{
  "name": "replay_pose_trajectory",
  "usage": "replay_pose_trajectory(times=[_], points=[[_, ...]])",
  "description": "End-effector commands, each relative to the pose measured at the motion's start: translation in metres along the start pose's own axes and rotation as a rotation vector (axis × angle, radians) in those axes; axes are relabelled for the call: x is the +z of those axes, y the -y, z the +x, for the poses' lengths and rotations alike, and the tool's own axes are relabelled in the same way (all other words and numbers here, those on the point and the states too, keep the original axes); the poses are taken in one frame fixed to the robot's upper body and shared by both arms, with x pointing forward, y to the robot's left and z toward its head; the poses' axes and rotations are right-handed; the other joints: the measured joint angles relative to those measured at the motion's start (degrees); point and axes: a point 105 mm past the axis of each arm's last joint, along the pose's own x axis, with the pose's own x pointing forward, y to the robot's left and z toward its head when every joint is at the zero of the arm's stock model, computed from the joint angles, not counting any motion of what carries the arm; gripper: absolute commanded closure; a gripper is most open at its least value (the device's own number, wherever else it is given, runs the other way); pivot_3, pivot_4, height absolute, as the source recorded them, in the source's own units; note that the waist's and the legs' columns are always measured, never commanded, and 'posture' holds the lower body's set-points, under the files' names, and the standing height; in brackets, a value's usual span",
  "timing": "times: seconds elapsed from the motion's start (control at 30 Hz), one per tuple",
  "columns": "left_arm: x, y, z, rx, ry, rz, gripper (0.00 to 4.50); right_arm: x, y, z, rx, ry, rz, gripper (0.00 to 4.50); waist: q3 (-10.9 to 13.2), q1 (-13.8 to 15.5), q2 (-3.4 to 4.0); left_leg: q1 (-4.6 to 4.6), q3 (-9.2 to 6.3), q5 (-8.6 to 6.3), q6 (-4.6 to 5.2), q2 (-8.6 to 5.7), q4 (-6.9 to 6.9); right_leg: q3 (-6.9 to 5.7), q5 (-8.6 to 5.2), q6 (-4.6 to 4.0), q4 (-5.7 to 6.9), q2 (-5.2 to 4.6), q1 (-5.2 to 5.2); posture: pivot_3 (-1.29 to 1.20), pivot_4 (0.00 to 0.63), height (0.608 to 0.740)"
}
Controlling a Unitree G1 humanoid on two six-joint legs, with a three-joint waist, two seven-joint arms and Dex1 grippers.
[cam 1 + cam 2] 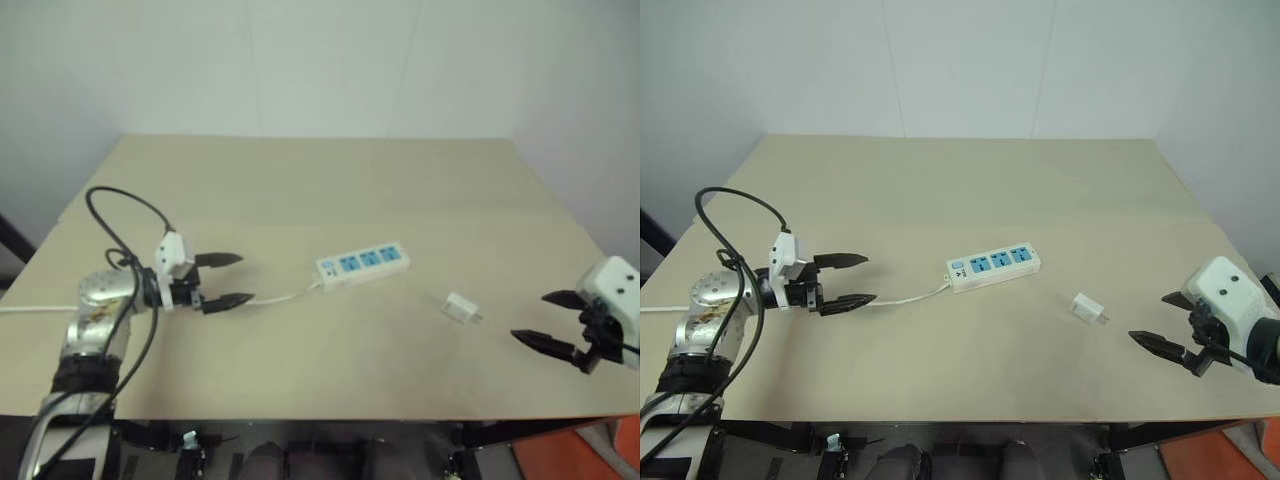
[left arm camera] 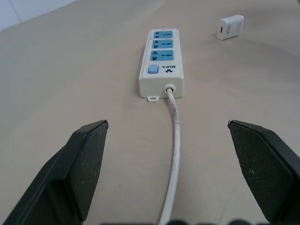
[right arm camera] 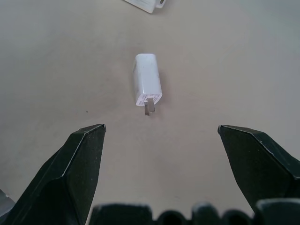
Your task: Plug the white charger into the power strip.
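Note:
The power strip (image 1: 363, 264) lies near the middle of the table, a white bar with three blue sockets, its thin cord (image 1: 280, 297) running off to the left. The white charger (image 1: 461, 308) lies on its side to the right of the strip, prongs toward my right gripper (image 1: 552, 320). That gripper hovers open a short way right of the charger, nothing between its fingers. My left gripper (image 1: 232, 279) is open at the left, aimed along the cord at the strip's switch end (image 2: 153, 70). In the right wrist view the charger (image 3: 147, 84) lies ahead of the fingers.
The tan table (image 1: 320, 190) stretches bare behind the strip up to a white wall. A black cable (image 1: 115, 225) loops over my left arm. The table's front edge runs just below both grippers.

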Motion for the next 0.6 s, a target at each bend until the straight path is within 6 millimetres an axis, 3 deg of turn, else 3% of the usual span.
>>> replay_pose_trajectory(times=[0.03,0.43,0.6], points=[[0.008,-0.005,0.002,0.008,0.013,0.045,0.04,0.012,0.005,-0.003,-0.025,0.030,-0.046,0.00,0.00,0.00,0.00,0.00,0.00,0.00,0.00,0.01,0.00,0.00,0.00,0.00,0.00,0.00,0.00,0.00,0.150,0.740],[0.015,-0.012,0.011,0.010,0.095,0.033,0.04,0.022,0.002,-0.001,-0.033,0.075,-0.042,0.00,0.00,0.06,0.00,-0.01,0.00,0.00,0.00,0.00,0.00,-0.01,0.01,-0.01,0.00,0.00,0.00,0.00,0.150,0.740],[0.011,-0.020,0.040,-0.040,0.164,0.011,0.04,0.046,0.003,0.006,-0.047,0.158,-0.071,0.00,0.00,0.09,-0.03,-0.02,-0.01,0.02,-0.01,-0.01,0.03,-0.04,0.01,0.00,0.00,0.00,0.02,0.00,0.150,0.740]])
